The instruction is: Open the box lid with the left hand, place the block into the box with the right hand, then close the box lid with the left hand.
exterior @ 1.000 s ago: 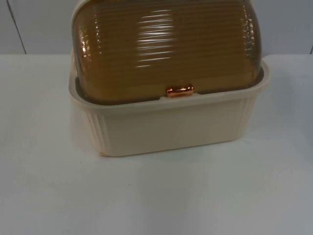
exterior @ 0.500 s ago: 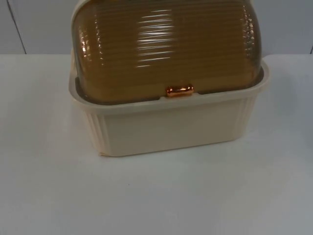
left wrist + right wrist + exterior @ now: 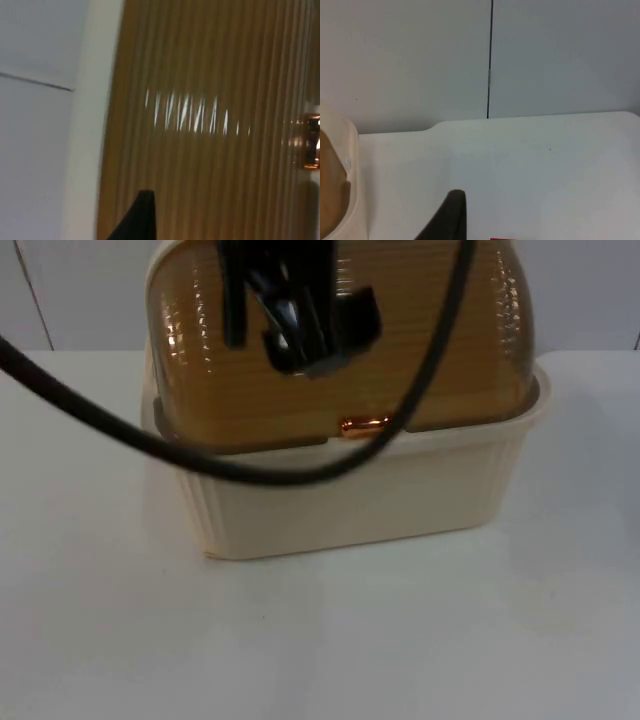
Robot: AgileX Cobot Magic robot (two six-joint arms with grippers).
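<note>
While shut, cream ribbed box, amber lid, copper handle; jaws' state unclear.

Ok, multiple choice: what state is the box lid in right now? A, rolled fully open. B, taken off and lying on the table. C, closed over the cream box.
C: the amber ribbed lid domes over the cream box, its copper handle down at the front rim.

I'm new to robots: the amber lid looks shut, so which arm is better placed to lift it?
The left. Its gripper hangs over the closed lid, near the copper handle. The right arm faces bare table beside the box.
</note>
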